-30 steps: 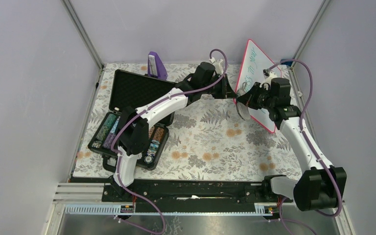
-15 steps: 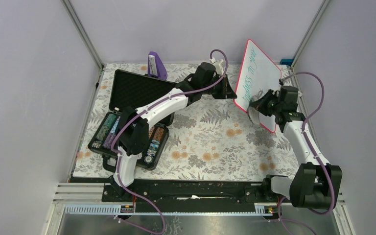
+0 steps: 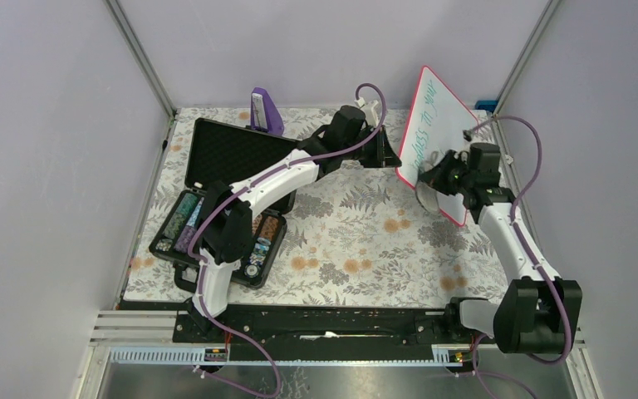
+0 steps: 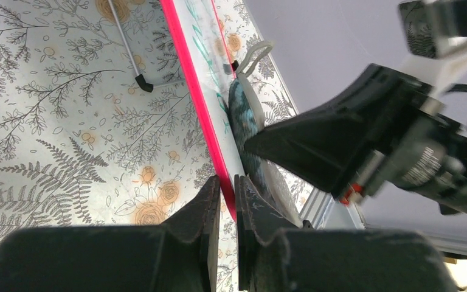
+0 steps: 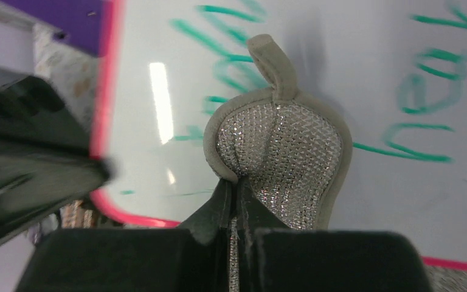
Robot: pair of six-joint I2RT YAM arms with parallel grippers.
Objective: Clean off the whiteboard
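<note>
The whiteboard (image 3: 437, 116) stands tilted on edge at the back right, with a red-pink rim (image 4: 193, 91) and green handwriting (image 5: 428, 91) on its white face. My left gripper (image 3: 395, 165) is shut on the board's lower left rim (image 4: 228, 190) and holds it up. My right gripper (image 3: 434, 178) is shut on a round wiping pad (image 5: 287, 152) with silver mesh, a beige border and a loop. The pad lies flat against the board's face near its lower left corner. Its teal side (image 4: 243, 121) shows in the left wrist view.
An open black case (image 3: 231, 150) with coloured contents lies at the left of the flowered tablecloth. A purple holder (image 3: 264, 110) stands behind it. A thin grey rod with a black tip (image 4: 125, 44) lies on the cloth beyond the board. A metal frame post (image 3: 522, 51) rises close behind the board.
My right gripper slid the pad rightward across the board's lower part, then a little back to the left. The left gripper and the board stayed in place.
</note>
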